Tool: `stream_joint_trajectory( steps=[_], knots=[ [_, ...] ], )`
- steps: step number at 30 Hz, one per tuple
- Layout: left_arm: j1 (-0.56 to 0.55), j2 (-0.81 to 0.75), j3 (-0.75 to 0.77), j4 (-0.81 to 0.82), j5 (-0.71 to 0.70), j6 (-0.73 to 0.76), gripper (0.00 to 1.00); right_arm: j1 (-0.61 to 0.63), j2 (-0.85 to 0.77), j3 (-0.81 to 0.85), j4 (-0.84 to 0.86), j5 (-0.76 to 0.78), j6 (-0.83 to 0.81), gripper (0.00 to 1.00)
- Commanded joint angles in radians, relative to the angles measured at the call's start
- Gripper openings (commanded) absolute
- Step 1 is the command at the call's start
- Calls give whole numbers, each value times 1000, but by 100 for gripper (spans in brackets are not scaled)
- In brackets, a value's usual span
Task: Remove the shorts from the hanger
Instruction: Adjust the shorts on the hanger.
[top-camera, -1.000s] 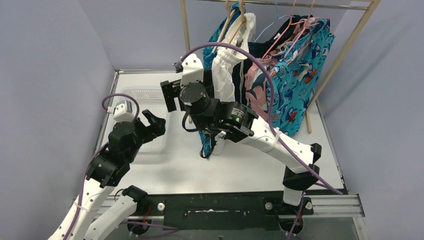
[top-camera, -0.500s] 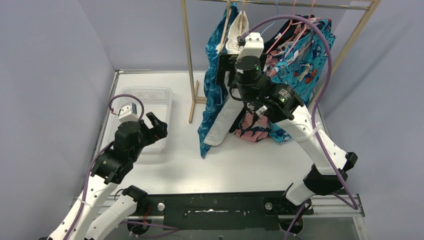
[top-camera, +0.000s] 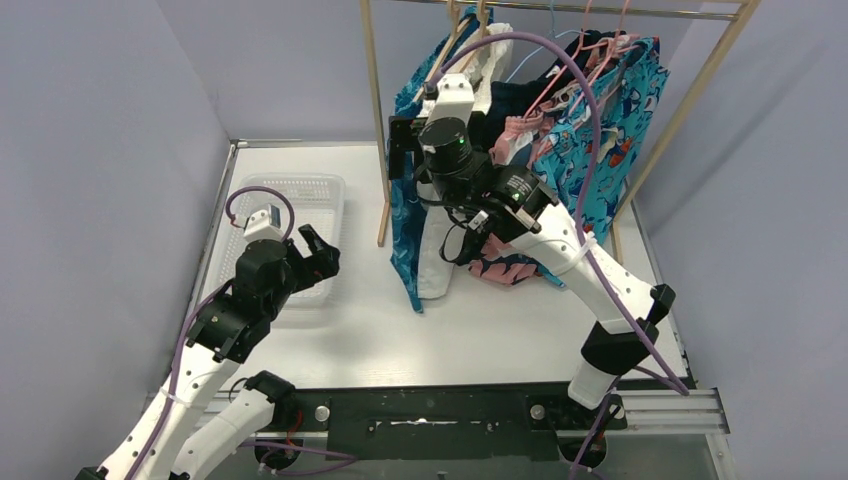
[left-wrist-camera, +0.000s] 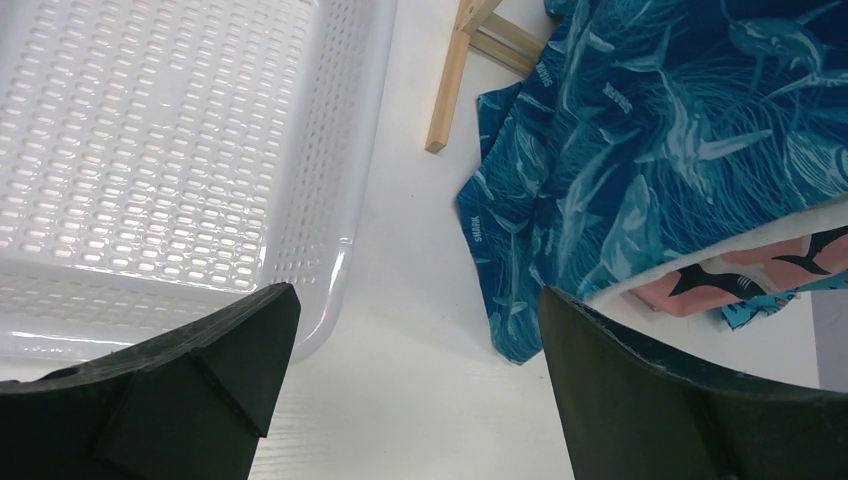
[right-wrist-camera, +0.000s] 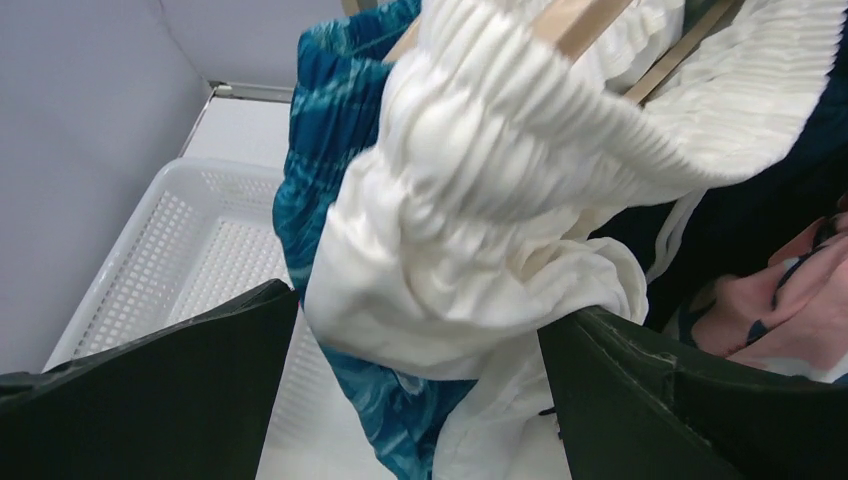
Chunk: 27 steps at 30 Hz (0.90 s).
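Nothing is off yet: every pair of shorts (top-camera: 585, 140) hangs from the rack (top-camera: 372, 90). The right gripper (right-wrist-camera: 415, 300) has its jaws wide apart, with the white drawstring shorts (right-wrist-camera: 480, 180) just ahead of them, hung from a wooden hanger (right-wrist-camera: 575, 25) above. The left gripper (left-wrist-camera: 410, 300), likewise spread, hovers with the basket (left-wrist-camera: 150, 150) ahead to its left.

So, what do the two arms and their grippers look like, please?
Both arms have white shells with black joint housings. A purple cable loops along the right arm, and another along the left arm. The left gripper and right gripper have matte black, wedge-shaped fingers.
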Motion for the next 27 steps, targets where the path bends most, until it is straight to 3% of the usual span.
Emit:
stream_joint_trajectory(
  steps=[1,9,15,19,22,27],
  knots=[
    [7,-6,9,25,13,1,91,28,-97,-78,56,123,51,92],
    [8,3,19,37,38,14,92,11,-373,-480,148,-118,42,98],
    [8,24,29,56,92,23,92,-11,-540,-644,109,-48,86,98],
    [8,16,23,55,126,38,92,-49,-614,-716,-27,128,206,97],
    [9,8,5,71,157,37,92,-164,-645,-716,-108,144,255,97],
    [10,17,-6,90,186,24,92,-456,-673,-672,-55,-91,170,98]
  ],
)
